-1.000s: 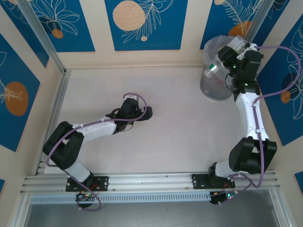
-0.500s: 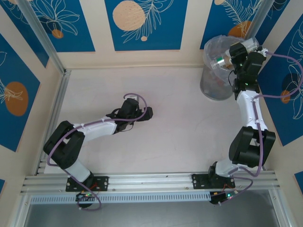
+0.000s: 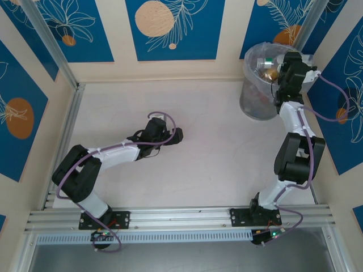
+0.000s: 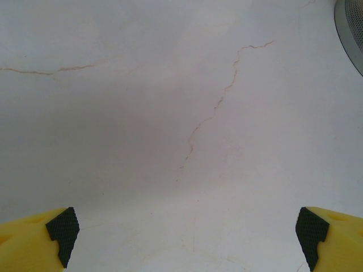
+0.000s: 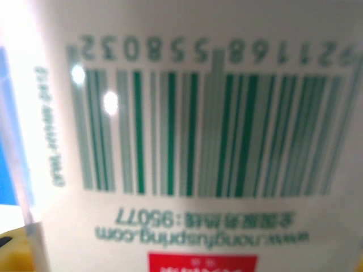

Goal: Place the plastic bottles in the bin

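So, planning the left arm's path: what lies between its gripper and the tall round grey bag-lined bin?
Nothing: the top view shows bare white tabletop from the left gripper to the grey bag-lined bin.

Blurred label of the plastic bottle (image 5: 187,136) close against the right claw (image 3: 277,71), edges cut off, seemingly gripped, fingers largely hidden behind it, left claw (image 4: 186,229) tips cropped, bin (image 4: 354,28) a clipped sliver ahead of it.

The right arm (image 3: 290,120) has folded in toward the bin (image 3: 255,105), elbow drawn closer. Its gripper has swung toward the rim's right side, carrying the bottle (image 5: 198,141) lower into the mouth.
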